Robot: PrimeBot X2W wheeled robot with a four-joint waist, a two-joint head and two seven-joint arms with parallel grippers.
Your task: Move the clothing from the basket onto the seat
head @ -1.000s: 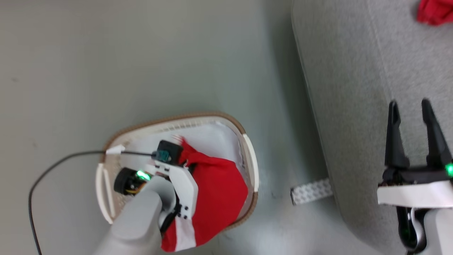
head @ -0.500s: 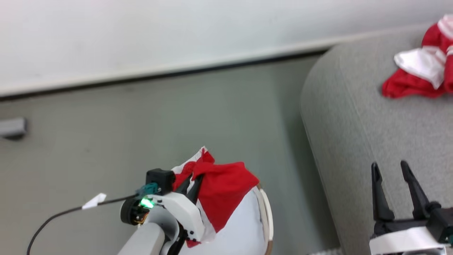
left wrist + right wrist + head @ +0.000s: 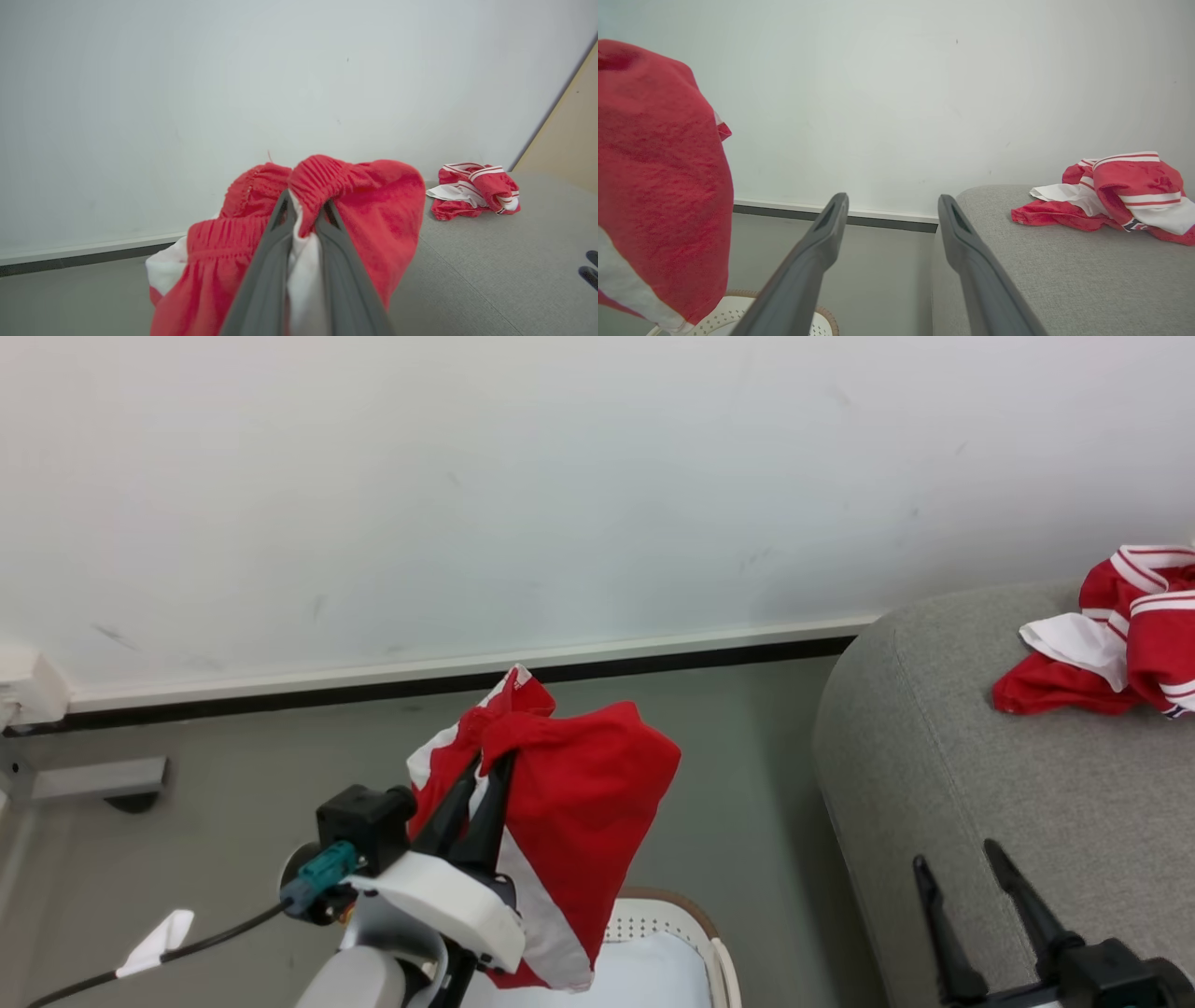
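My left gripper point(image 3: 487, 763) is shut on a red garment with white panels point(image 3: 569, 812), holding it up in the air above the basket point(image 3: 691, 915), whose brown rim and white liner cloth peek in at the bottom. In the left wrist view the red waistband point(image 3: 327, 179) bunches over my two fingers. My right gripper point(image 3: 957, 863) stands open with nothing between its fingers, over the near edge of the grey sofa point(image 3: 980, 803). A second red and white striped garment point(image 3: 1120, 635) lies crumpled on the sofa's far part.
A white wall with a dark skirting strip runs behind the grey floor point(image 3: 233, 784). A black cable with a white tag point(image 3: 159, 938) trails from my left wrist. A grey fitting point(image 3: 84, 779) sits at the wall's foot on the left.
The head camera has tilted up from floor to wall. My left gripper has lifted the red garment out of the basket and higher. The right gripper stays open by the sofa.
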